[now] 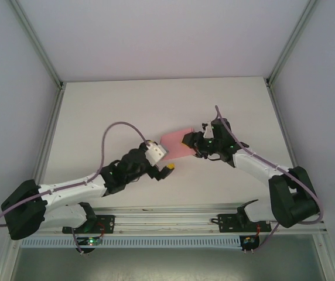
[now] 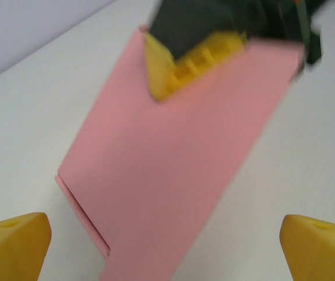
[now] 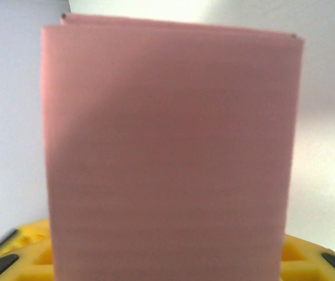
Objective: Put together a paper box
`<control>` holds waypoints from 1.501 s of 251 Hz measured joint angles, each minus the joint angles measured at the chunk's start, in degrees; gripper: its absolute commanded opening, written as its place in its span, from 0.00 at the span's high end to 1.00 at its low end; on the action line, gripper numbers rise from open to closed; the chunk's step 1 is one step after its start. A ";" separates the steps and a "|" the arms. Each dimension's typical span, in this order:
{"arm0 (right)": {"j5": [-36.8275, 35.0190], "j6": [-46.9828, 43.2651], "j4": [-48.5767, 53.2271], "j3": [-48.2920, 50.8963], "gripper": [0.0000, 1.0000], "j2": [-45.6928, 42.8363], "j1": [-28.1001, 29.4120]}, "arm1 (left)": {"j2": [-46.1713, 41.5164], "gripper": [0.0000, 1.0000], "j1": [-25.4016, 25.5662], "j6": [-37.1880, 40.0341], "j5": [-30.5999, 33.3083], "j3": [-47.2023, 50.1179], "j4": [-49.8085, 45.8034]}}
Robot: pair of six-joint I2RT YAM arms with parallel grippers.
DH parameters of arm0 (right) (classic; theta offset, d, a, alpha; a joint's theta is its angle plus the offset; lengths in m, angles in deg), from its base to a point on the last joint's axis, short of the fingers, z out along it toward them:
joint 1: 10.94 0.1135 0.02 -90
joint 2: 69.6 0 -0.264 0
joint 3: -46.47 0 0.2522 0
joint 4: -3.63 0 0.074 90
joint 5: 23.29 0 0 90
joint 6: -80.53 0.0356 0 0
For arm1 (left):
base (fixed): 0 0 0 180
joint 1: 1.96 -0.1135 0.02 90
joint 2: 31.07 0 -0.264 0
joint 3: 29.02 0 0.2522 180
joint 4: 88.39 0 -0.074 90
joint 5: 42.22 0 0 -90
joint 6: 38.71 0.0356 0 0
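- The left jaws stand wide apart: in the left wrist view their yellow fingertips [image 2: 12,246] sit at the two bottom corners, with bare space between each and the card.
- The paper box [image 2: 173,170] runs up the middle of that gap as a flat pink panel. Its near left corner shows a thin layered edge.
- The right jaws are closed on the far end of the box. One of their yellow fingers [image 2: 185,64] lies pressed on the top face near the far edge.
- In the right wrist view the pink panel [image 3: 167,152] rises between the yellow fingers [image 3: 27,252] at the bottom corners. A second layer shows just behind its top edge.
- From above, the box [image 1: 175,144] lies between the two wrists, near the middle of the white surface [image 1: 126,105] and tilted. Whether its near end touches the surface I cannot tell.
- One yellow fingertip [image 1: 170,167] of the left jaws shows just below the near edge of the box.
- The left arm [image 1: 74,188] reaches in from the lower left and the right arm [image 1: 255,167] from the lower right.
- A purple cable [image 1: 112,132] arcs above the left arm.
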 measured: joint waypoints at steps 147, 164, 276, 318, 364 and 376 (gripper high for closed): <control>8.04 5.99 9.05 -2.84 0.48 -4.15 -0.94 | 12.31 0.41 6.40 23.58 21.70 -1.95 11.41; 8.68 6.16 9.05 -2.82 0.48 -4.22 -1.18 | 12.31 0.48 6.67 24.50 21.38 -1.57 12.15; 0.15 -2.40 9.38 0.87 0.01 -13.22 -2.58 | 7.43 0.67 5.99 21.07 14.69 -3.50 1.38; -15.78 -13.20 6.38 5.18 0.02 -26.71 -3.17 | 6.99 0.67 2.84 15.82 8.94 -10.14 -13.29; -19.26 -24.74 -0.11 8.46 0.02 -30.93 -3.54 | 9.94 0.69 -0.87 13.86 -1.36 -18.71 -31.34; -17.75 -27.04 -1.77 8.46 0.02 -30.40 -3.50 | 11.76 0.71 -1.73 13.64 -3.48 -21.24 -35.47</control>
